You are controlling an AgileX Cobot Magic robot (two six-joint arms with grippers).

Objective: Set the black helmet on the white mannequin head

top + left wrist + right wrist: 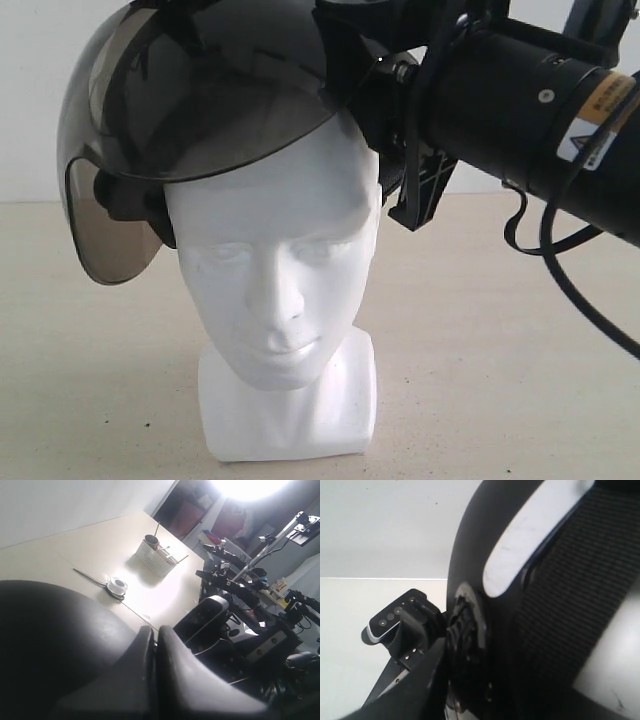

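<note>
The black helmet rests tilted on the crown of the white mannequin head, which stands upright on its block base. The smoky visor hangs down beside the face, which is uncovered. My right gripper is at the helmet's side; in the right wrist view it is closing on the helmet's rim, next to the ribbed lining. In the left wrist view my left gripper is shut and empty beside the helmet shell. The left gripper is hidden in the exterior view.
The beige table carries a white mesh basket of tools, a tape roll and a thin tool. Stands and cables crowd the area beyond the table's edge. My right arm fills the upper right.
</note>
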